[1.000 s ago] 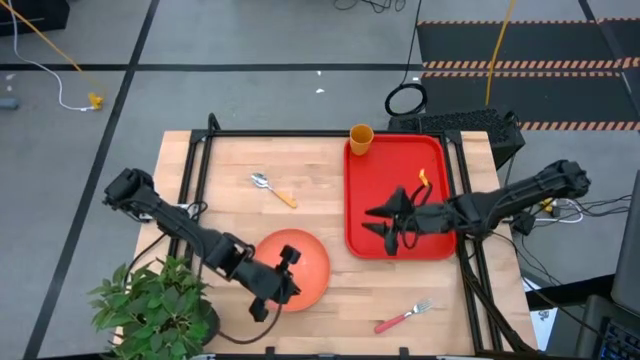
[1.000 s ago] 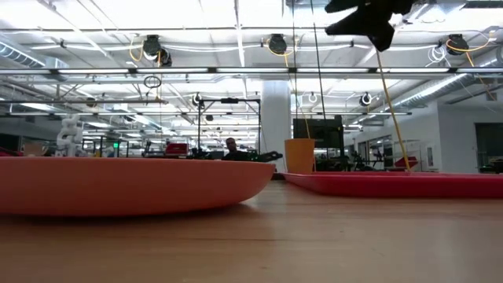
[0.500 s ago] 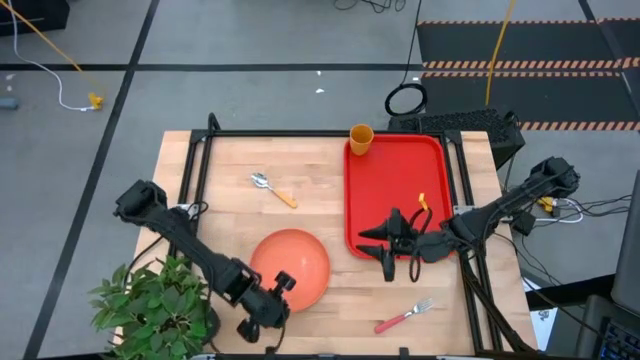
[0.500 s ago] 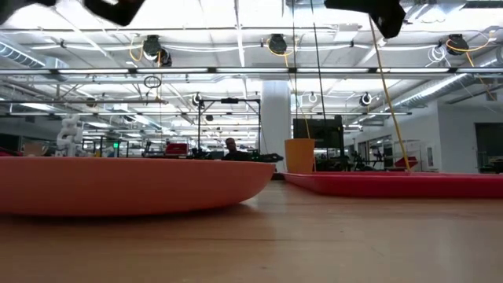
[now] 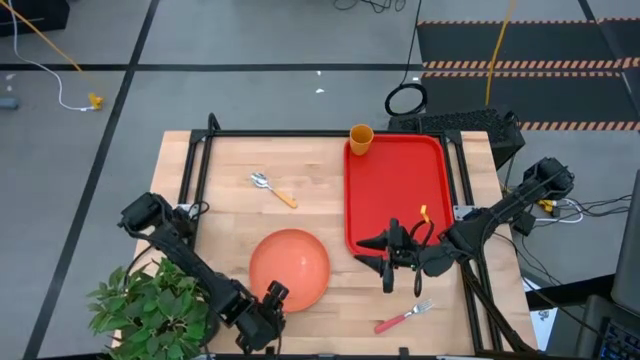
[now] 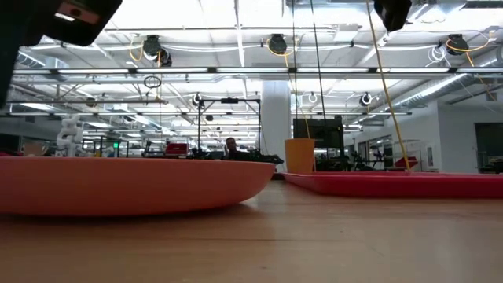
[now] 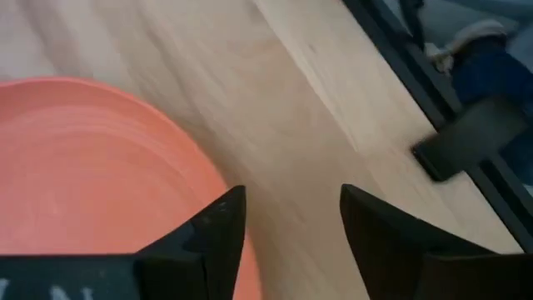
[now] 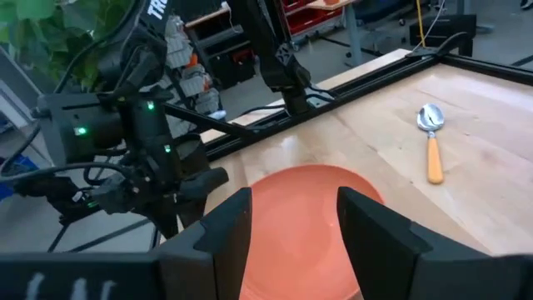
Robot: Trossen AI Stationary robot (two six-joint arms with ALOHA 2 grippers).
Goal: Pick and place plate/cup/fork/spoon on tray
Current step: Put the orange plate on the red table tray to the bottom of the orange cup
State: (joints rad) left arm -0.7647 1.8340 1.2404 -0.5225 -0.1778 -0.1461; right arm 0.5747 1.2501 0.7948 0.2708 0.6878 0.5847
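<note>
Left end effector (image 5: 277, 297) sits low in the frame at the plate's (image 5: 290, 268) lower edge, fingers spread, nothing held. Right end effector (image 5: 378, 254) — also released — hovers at the tray's (image 5: 395, 180) lower edge, above the fork (image 5: 403, 318). Cup (image 5: 360, 138) stands in the tray's upper-left corner; spoon (image 5: 272, 188) lies on the bench (image 5: 225, 200), upper left of the plate.

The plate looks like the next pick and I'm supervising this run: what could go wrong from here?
The plate lies flat on the table, so the left gripper, jaws open at its near rim, may slide off that low edge. The right gripper hovers over the tray's near edge, where the plate would probably go. The fork lies just below it and could be bumped.
</note>
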